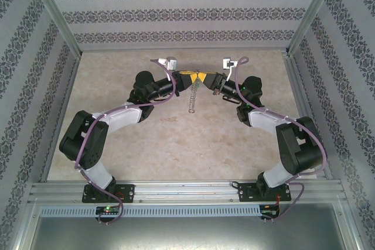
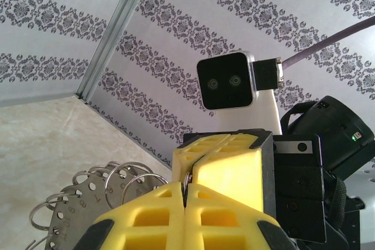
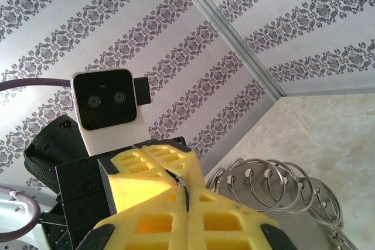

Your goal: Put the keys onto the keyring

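Both grippers meet tip to tip above the far middle of the table. My left gripper is shut, and a thin grey metal wire of the keyring shows pinched in the seam of its yellow fingers. My right gripper faces it and is shut on the same wire. A string of small rings and stamped metal tags hangs from the keyring below the fingertips, and it shows close up in the left wrist view and the right wrist view. The keys are in view.
Patterned walls close in the table on three sides, with aluminium posts at the far corners. The arm bases stand on the rail at the near edge. Each wrist camera sees the other's camera housing.
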Tool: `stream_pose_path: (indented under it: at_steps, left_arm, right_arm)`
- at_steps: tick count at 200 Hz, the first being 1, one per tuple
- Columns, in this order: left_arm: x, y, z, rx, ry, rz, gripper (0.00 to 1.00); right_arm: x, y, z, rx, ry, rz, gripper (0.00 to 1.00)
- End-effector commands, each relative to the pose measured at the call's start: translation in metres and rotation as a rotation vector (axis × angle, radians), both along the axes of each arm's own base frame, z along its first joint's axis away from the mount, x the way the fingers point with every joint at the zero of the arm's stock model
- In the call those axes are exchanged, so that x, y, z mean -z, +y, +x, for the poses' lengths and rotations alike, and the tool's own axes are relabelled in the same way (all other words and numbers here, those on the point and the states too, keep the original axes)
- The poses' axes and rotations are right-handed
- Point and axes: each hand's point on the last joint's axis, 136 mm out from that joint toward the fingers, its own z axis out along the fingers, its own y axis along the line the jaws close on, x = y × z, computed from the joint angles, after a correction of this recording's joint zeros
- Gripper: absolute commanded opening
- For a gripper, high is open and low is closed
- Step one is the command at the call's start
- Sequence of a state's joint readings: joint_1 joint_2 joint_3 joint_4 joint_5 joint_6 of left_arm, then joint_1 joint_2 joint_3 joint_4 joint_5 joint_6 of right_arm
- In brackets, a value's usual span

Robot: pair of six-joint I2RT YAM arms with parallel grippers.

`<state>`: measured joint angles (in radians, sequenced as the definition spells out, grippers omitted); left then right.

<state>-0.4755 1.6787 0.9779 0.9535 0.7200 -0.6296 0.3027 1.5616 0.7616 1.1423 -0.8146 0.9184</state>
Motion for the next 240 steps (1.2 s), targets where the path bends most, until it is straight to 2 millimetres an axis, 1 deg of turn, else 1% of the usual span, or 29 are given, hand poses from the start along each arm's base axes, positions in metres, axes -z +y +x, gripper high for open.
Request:
stream_pose_path:
  at_steps: [1, 30, 38, 61, 73, 80, 83, 118, 125, 131, 149, 168, 201, 240]
  left_arm:
    - [-0.031, -0.005, -0.008, 0.028, -0.098, -0.030, 0.00]
    - [-0.032, -0.004, -0.008, 0.020, -0.106, -0.017, 0.00]
    - [-0.032, -0.003, -0.008, 0.014, -0.113, -0.003, 0.05]
    - [-0.031, 0.006, -0.004, -0.027, -0.129, 0.058, 0.24]
    - [-0.033, 0.008, -0.003, -0.030, -0.140, 0.095, 0.28]
    - [-0.030, 0.010, -0.003, -0.031, -0.137, 0.126, 0.31]
    - [-0.031, 0.010, -0.003, -0.030, -0.142, 0.137, 0.32]
    - [-0.025, 0.015, -0.005, -0.004, -0.162, 0.265, 0.42]
    - [-0.024, 0.015, -0.006, 0.009, -0.163, 0.283, 0.43]
    - [-0.025, 0.016, -0.006, 0.021, -0.165, 0.296, 0.44]
    - [-0.024, 0.019, -0.006, 0.068, -0.153, 0.327, 0.46]
    - [-0.024, 0.021, -0.007, 0.128, -0.134, 0.339, 0.46]
    - [-0.018, 0.021, -0.007, 0.226, -0.093, 0.349, 0.47]
    - [-0.006, 0.016, -0.011, 0.310, -0.044, 0.370, 0.41]
  right_arm:
    - [-0.010, 0.007, -0.013, -0.066, -0.058, 0.009, 0.00]
    - [-0.010, 0.003, -0.010, -0.043, -0.057, 0.004, 0.00]
    - [-0.009, 0.001, -0.009, -0.035, -0.055, -0.001, 0.00]
    - [-0.006, -0.003, -0.005, -0.030, -0.045, -0.018, 0.00]
    - [-0.007, -0.004, -0.005, -0.037, -0.048, -0.035, 0.00]
    - [-0.006, -0.005, -0.004, -0.035, -0.050, -0.049, 0.00]
    - [-0.008, -0.005, -0.004, -0.035, -0.064, -0.056, 0.00]
    - [-0.002, -0.007, -0.002, -0.022, -0.086, -0.177, 0.00]
    - [-0.002, -0.007, -0.002, -0.020, -0.103, -0.200, 0.00]
    - [0.002, -0.007, -0.001, -0.020, -0.093, -0.227, 0.00]
    - [0.006, -0.007, 0.000, -0.033, -0.112, -0.282, 0.00]
    - [0.009, -0.005, -0.001, -0.057, -0.128, -0.325, 0.00]
    - [0.014, 0.000, -0.008, -0.149, -0.152, -0.372, 0.00]
    - [0.010, 0.003, -0.012, -0.204, -0.162, -0.361, 0.00]
